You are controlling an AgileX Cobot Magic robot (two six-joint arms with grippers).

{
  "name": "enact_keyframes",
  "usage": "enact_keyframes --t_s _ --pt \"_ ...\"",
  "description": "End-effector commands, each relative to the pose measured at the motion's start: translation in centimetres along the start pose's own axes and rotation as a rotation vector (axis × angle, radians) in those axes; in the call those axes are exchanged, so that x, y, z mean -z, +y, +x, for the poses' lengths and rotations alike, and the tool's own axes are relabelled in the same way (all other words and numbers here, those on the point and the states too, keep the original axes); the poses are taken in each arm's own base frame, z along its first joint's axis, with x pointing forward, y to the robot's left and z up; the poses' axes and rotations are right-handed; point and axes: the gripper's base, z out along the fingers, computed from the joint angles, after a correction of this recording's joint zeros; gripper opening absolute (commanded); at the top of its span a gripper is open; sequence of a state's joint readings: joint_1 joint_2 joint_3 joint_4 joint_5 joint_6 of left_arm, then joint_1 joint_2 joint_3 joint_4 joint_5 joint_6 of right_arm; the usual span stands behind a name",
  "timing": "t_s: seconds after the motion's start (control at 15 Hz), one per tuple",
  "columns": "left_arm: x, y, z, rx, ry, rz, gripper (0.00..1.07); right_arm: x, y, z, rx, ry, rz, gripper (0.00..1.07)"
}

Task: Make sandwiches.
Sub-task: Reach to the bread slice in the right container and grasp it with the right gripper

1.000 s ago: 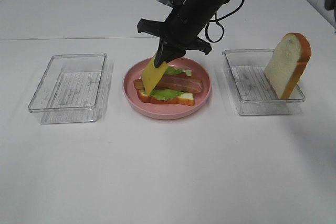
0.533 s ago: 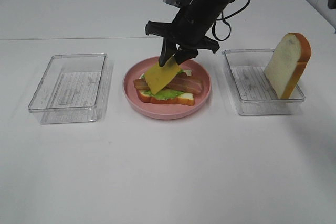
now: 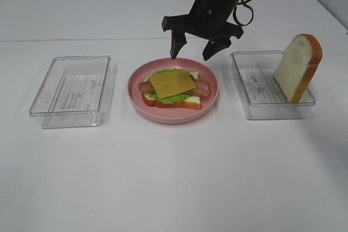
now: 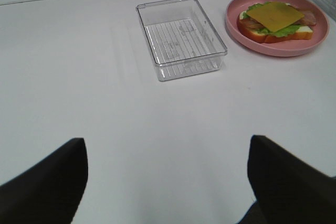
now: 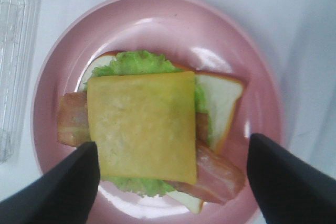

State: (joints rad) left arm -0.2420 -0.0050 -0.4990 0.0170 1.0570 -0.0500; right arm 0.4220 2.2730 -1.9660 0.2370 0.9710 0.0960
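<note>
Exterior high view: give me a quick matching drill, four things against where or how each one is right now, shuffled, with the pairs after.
Things:
1. cheese slice
2. bread slice
3. left tray
4. right gripper

States:
A. standing on edge in the right tray
B. open, above the plate's far rim
C. lying flat on top of the bacon and lettuce
D. nothing in it

Pairs: 1-C, 2-A, 3-D, 4-B
</note>
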Motion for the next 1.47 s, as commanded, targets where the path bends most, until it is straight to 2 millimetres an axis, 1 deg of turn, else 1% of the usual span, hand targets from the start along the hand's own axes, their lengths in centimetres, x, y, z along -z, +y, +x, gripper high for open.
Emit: enact_keyframes --t_s 0.07,0.33,0.4,0.53,0.6,0.8,0.93,1.07,1.13,1.27,1.47 --pt "0.3 0.0 0.1 -0.004 -0.031 0.003 0.79 2.6 -0.4 -0.1 0.031 -0.048 0.088 0.74" --pt "0.3 0.0 0.1 -0.004 -0.031 0.003 0.79 7.9 -1.4 -0.1 0.063 -0.134 0.284 0.74" --pt "0.3 0.0 0.1 -0.004 -0.031 0.003 0.79 8.6 -1.8 0.1 0.061 -0.129 0.310 0.74" --pt "0.3 0.0 0.1 -0.004 -0.031 0.003 0.79 10.3 -4.2 0.3 0.003 -0.100 0.347 0.74" --pt "0.3 0.0 0.1 -0.004 -0.031 0.003 0.79 11.3 -6.3 0.5 -0.053 -0.073 0.368 0.74" --pt "0.3 0.0 0.1 -0.004 -0.031 0.003 0.79 12.5 -11.0 1.2 -0.170 -0.005 0.405 0.74" --pt "0.3 0.0 0.1 -0.004 -0.031 0.003 0.79 13.3 -13.6 1.7 -0.234 0.032 0.419 0.74" --pt "0.3 0.0 0.1 -0.004 -0.031 0.003 0.79 13.6 -14.7 2.0 -0.248 0.045 0.407 0.74" --pt "0.3 0.0 0.1 -0.004 -0.031 0.003 0.79 13.8 -15.4 2.1 -0.263 0.048 0.344 0.74" --pt "0.3 0.0 0.1 -0.004 -0.031 0.003 0.79 13.5 -16.0 2.3 -0.278 0.058 0.298 0.74" --pt "0.3 0.0 0.1 -0.004 -0.031 0.003 0.79 12.1 -16.2 3.1 -0.254 0.122 0.288 0.74"
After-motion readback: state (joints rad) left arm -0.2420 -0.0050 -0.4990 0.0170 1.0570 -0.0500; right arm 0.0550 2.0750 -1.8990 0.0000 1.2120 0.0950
